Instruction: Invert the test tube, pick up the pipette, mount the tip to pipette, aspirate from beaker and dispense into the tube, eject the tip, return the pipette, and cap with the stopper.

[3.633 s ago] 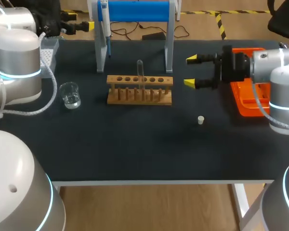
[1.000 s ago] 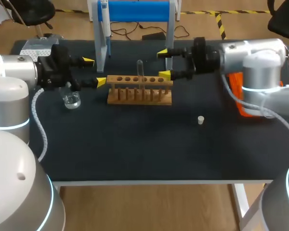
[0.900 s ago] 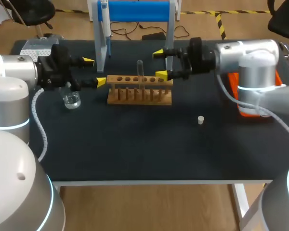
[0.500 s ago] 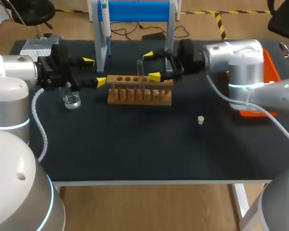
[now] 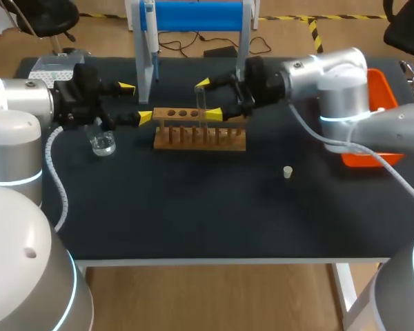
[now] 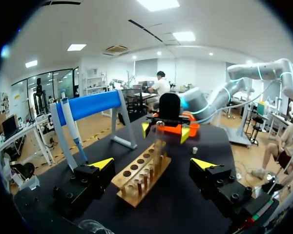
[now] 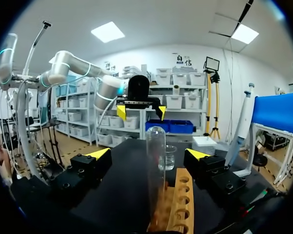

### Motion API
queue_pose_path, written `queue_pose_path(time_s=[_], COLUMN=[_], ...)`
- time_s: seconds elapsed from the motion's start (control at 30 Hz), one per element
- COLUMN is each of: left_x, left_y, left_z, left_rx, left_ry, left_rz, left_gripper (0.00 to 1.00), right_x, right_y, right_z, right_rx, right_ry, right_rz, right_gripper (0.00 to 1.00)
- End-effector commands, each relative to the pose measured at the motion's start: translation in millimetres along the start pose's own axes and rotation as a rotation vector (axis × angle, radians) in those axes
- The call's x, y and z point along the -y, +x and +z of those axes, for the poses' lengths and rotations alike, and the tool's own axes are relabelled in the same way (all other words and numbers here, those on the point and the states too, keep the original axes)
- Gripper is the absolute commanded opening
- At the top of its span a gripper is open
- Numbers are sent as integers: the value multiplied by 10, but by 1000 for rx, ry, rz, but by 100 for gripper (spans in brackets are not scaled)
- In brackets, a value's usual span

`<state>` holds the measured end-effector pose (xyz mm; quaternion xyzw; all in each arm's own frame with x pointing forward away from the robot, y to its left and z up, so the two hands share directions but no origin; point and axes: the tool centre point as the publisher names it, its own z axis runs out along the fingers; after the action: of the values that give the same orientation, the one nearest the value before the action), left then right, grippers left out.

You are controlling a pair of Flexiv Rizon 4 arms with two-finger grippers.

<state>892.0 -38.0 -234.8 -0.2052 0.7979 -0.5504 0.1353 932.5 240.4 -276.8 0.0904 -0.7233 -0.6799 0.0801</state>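
Note:
A clear test tube (image 5: 200, 102) stands upright in the wooden rack (image 5: 200, 131). My right gripper (image 5: 208, 98) is open, with its fingers on either side of the tube and apart from it. From the right wrist, the tube (image 7: 155, 170) rises between the open gripper (image 7: 148, 154) fingers above the rack (image 7: 178, 204). My left gripper (image 5: 135, 102) hangs open at the rack's left end, above the beaker (image 5: 101, 138). In its own view the left gripper (image 6: 152, 163) faces the rack (image 6: 141, 173) and tube (image 6: 159, 146). The pipette (image 5: 149, 27) hangs on its stand. A white stopper (image 5: 287, 172) lies on the mat.
The blue-barred pipette stand (image 5: 193, 17) is right behind the rack. An orange tray (image 5: 385, 89) sits at the right edge, partly hidden by my right arm. A tip box (image 5: 55, 67) is at the back left.
My right arm has moved left along the rack until its open fingers flank the test tube. The left arm has moved over to the rack's left end, and everything on the table has stayed put.

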Motion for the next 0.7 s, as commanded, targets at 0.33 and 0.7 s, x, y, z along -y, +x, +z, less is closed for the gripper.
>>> queue_pose_path(time_s=[0.33,0.7], left_x=[-7,-7], left_y=[6,6], left_z=[9,9], left_rx=[4,4], left_ry=[2,2], left_rz=[1,1], left_gripper=[100,100], right_x=[13,22], right_y=[-32,-47], right_z=[66,62], right_rx=[33,53], right_ry=[34,27], right_rz=[8,13], right_gripper=[96,48])
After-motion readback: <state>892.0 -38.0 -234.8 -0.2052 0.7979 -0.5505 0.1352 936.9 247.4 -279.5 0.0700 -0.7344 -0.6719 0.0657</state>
